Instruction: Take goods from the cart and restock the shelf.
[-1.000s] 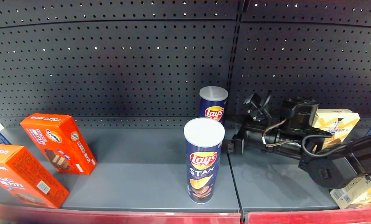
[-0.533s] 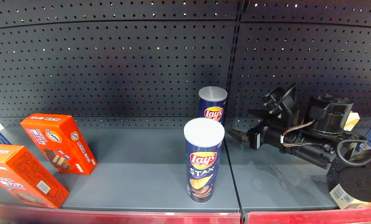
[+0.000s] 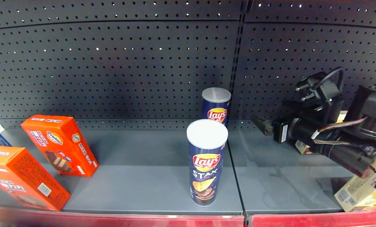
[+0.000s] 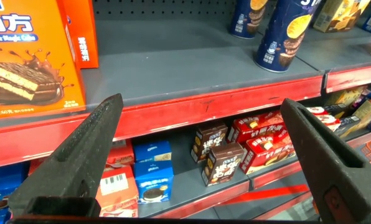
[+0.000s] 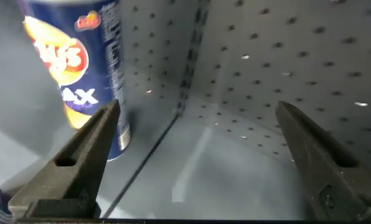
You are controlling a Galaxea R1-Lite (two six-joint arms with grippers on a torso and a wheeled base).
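Far to the left of the front can [image 3: 206, 162] lie two orange boxes: the rear orange box [image 3: 60, 145] and, nearer the edge, the front orange box [image 3: 20, 178]. There are two blue chip cans, both upright with pale lids. The front can stands near the shelf's edge, and the rear can [image 3: 216, 105] stands just behind it by the back wall. To the front can's right at least two pale cartons show, the far carton [image 3: 302, 147] partly hidden behind the right arm [image 3: 332, 142] and the near carton [image 3: 358, 194] at the edge.

The shelf [image 3: 143, 176] is flat grey metal with a red lip [image 3: 112, 219], backed by dark pegboard [image 3: 112, 69]. Under it a lower shelf [image 4: 192, 186] carries small brown, red and blue packs [image 4: 235, 149].

The left gripper [image 4: 198, 155] hangs out in front of the red lip, well apart from the front can, its fingers spread wide and empty. The right gripper [image 5: 198, 168] is over the shelf to the right of the two cans, apart from both. Its fingers are spread wide with nothing between them.
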